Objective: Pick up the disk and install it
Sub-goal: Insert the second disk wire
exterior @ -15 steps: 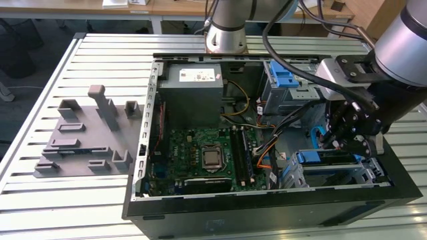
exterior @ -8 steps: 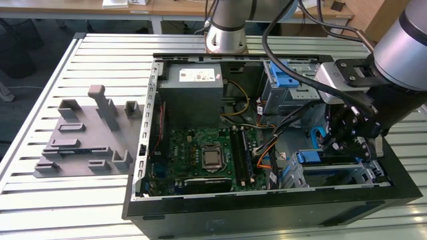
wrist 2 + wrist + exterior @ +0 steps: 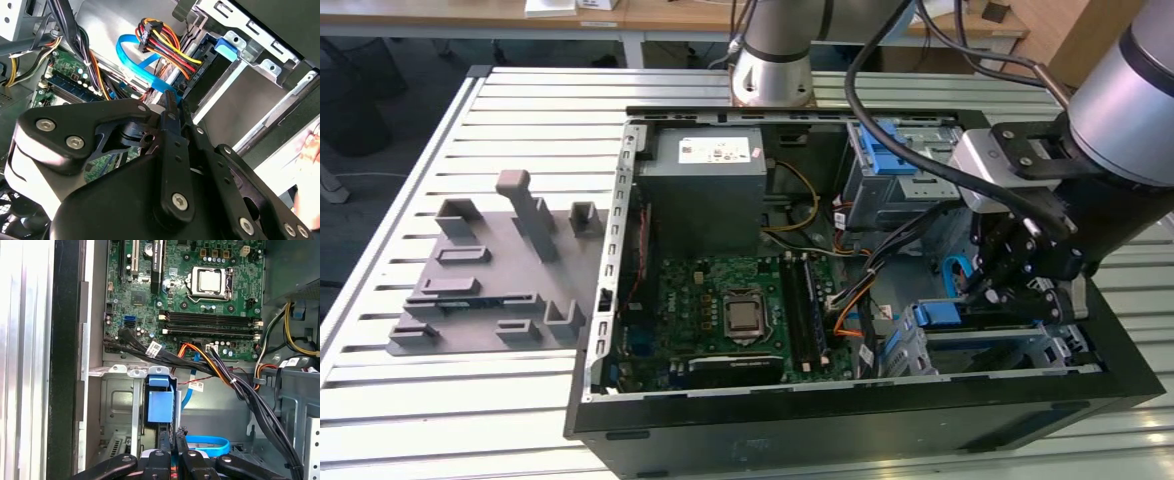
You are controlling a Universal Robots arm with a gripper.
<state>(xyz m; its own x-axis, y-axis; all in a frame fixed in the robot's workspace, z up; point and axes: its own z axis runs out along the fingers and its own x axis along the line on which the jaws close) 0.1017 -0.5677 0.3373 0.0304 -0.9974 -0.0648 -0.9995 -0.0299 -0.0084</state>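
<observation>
- we see a slatted metal table filling most of the exterior view, light grey ribs running across it.
- on it, centre to right of the frame, stands an open black computer case with its side off, so we look straight down into it.
- the arm comes in from the upper right of the exterior view, and its grey base column rises at the top centre behind the case.
- a grey metal box with a white sticker sits in the upper middle of the case.
- below it lies the green motherboard, with the processor socket near its middle; in the first wrist view the same board fills the upper half.
- a grey plastic stand with upright posts rests on the table at the left of the exterior view, well apart from the case.
- the gripper hangs inside the case at the right of the exterior view, over the drive bay; in both wrist views its black fingers stand close together, apparently pinched on a thin edge, though we cannot tell what they grip.
- the disk shows as a blue bracket standing in the metal bay, lower centre of the first wrist view, just ahead of the fingertips.
- a blue flat cable loops in the upper centre of the second wrist view, beside a bundle of red, yellow and black wires.
</observation>
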